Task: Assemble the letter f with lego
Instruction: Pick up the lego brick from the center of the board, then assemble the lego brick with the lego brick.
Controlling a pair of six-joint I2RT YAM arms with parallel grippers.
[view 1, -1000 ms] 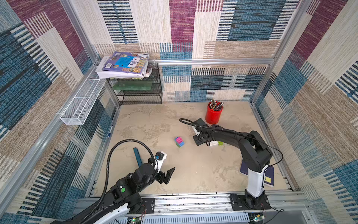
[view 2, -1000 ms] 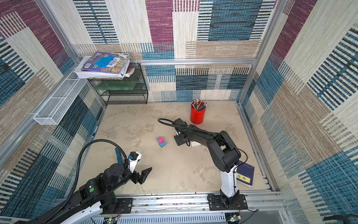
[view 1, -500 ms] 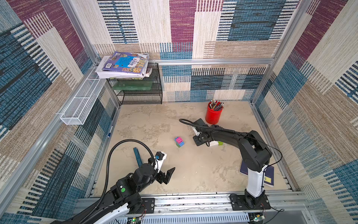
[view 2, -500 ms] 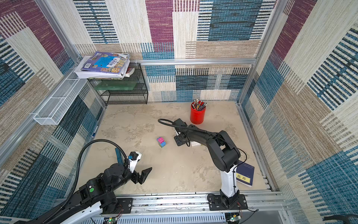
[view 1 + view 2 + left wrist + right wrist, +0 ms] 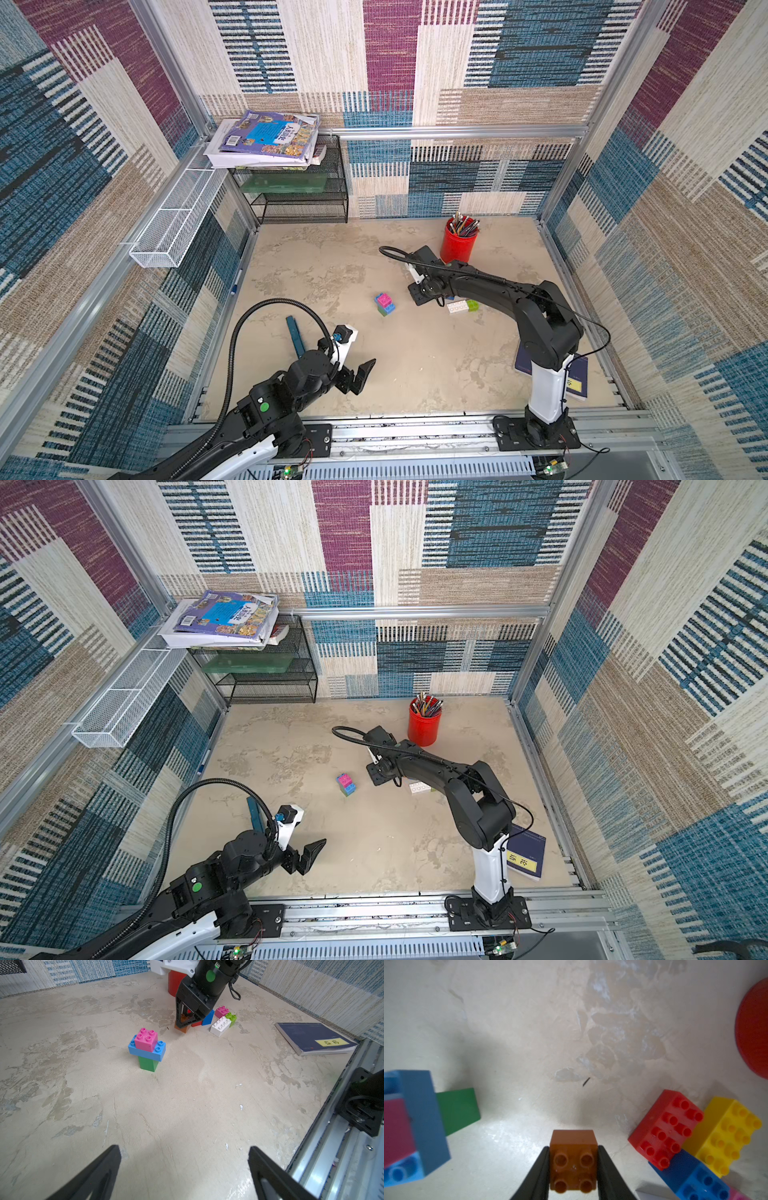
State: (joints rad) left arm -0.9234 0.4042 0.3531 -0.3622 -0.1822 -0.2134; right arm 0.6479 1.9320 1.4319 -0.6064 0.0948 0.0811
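The right claw (image 5: 573,1147) pinches a small orange brick (image 5: 573,1165) by two opposite sides, studs up, low on the worktop (image 5: 529,1043) and near the stack (image 5: 147,1047) of green, blue and pink bricks. The left claw (image 5: 184,1147) stands wide and empty, well apart from the stack.

The step looks like a pick-up. I would lift the brick straight up so it does not twist between the fingers. It should be squared to the stack's studs before any press. The push should go straight down, because the stack stands on one narrow green foot and may tip.

The right wrist view alone shows the finger contact, and the red brick (image 5: 664,1126) and yellow brick (image 5: 724,1136) beyond the stack. In both top views the arm hides these, leaving the white brick (image 5: 457,307) and at least part of a green one visible. The left wrist view shows the stack's layers from the side.
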